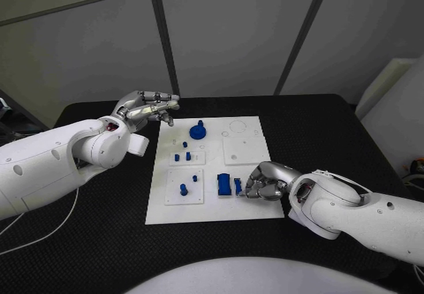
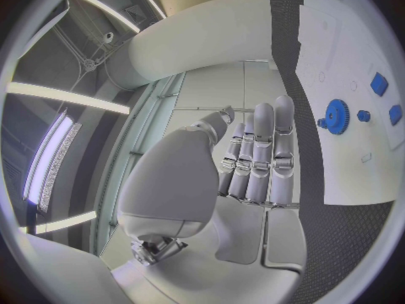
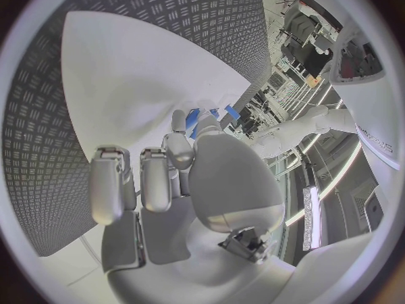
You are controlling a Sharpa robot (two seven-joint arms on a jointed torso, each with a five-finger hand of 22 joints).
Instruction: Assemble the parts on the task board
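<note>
The task board (image 1: 250, 205) lies in the middle of the black table (image 1: 353, 122), and the assembly looks only partly done, as far as can be judged. At about 12 o'clock on the board a blue gear (image 1: 198, 131) sits on its post, seemingly seated. Just below it, toward the centre, small blue pegs (image 1: 183, 155) stand on a raised white sub-plate, and another blue peg (image 1: 184, 188) stands on the sub-plate at about 8 o'clock. The square plate at 2 o'clock (image 1: 242, 149) carries no blue piece that I can make out, so that station probably remains to be filled. The right hand (image 1: 262, 182) is at the board's 4 o'clock edge, its fingers curled in beside a blue block (image 1: 224, 185); a narrow blue piece (image 1: 238, 185) stands right against the fingertips, and the right wrist view shows something blue at the fingertips, but whether the hand pinches it or merely touches it I cannot tell. The left hand (image 1: 147, 108) hovers off the board's 11 o'clock corner, above the table, holding nothing, with its fingers straight and side by side in the left wrist view. Whichever piece the right hand is working on looks like the step in hand.
</note>
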